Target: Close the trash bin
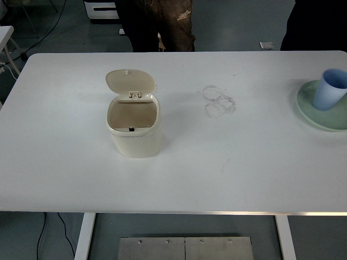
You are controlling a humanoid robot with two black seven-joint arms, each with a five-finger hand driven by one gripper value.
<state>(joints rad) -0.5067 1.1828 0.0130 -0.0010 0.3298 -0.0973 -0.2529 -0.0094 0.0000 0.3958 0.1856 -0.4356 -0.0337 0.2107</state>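
A small cream trash bin (135,140) stands on the white table (227,173), left of centre. Its round lid (130,82) is flipped up and leans back behind the opening, hinged at the far rim. The inside of the bin looks brownish and holds nothing that I can make out. Neither of my hands shows anywhere in the head view.
A light blue cup (331,89) sits upright on a pale green plate (321,115) at the table's right edge. Faint ring marks (218,101) stain the table's middle. A person in dark trousers (158,24) stands beyond the far edge.
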